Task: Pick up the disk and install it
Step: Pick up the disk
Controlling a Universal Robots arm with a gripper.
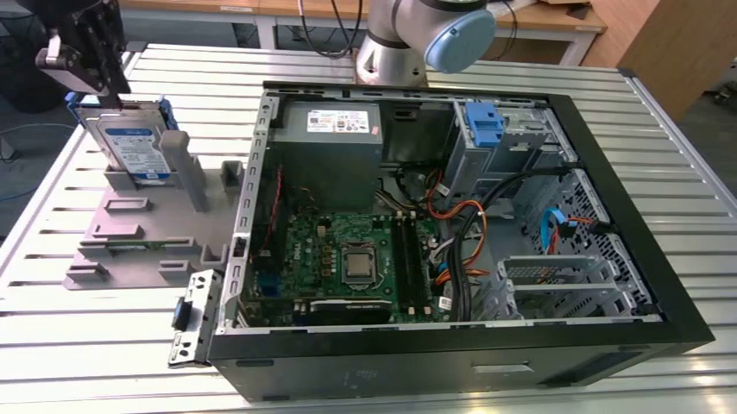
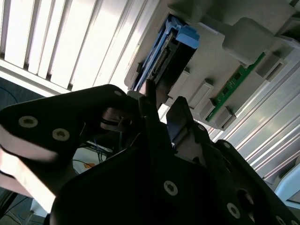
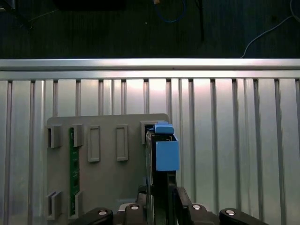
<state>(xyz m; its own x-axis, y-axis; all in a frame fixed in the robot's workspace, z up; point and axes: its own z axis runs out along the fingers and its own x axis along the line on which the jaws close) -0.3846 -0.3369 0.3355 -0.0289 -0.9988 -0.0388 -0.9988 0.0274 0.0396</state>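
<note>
Grey plastic makes up the blocky holder (image 1: 133,226) that sits on the silver table (image 1: 47,332), which is made of long metal slats. The disk (image 1: 124,142) stands in a slot at the far end of this holder. A tall grey post (image 1: 185,168) of the holder rises just beside the disk and covers a corner of it in the exterior view. A thin green stick (image 3: 73,164) lies in another slot, well apart from the disk.

To the exterior view's right sits a big black computer case (image 1: 461,343) with its side off. Inside are a green board (image 1: 345,250), a grey metal box (image 1: 334,129), a blue latch piece (image 1: 489,125) and a tangle of orange and black wires (image 1: 467,233).

The disk is flat, hard and shiny, with a white-and-blue label and a blue plastic frame. It stands on its short end, so its long side runs up and down. Its label faces the exterior camera.

The black gripper (image 1: 112,93) is right at the disk's top edge. It cannot be told whether it is holding the disk or not.
</note>
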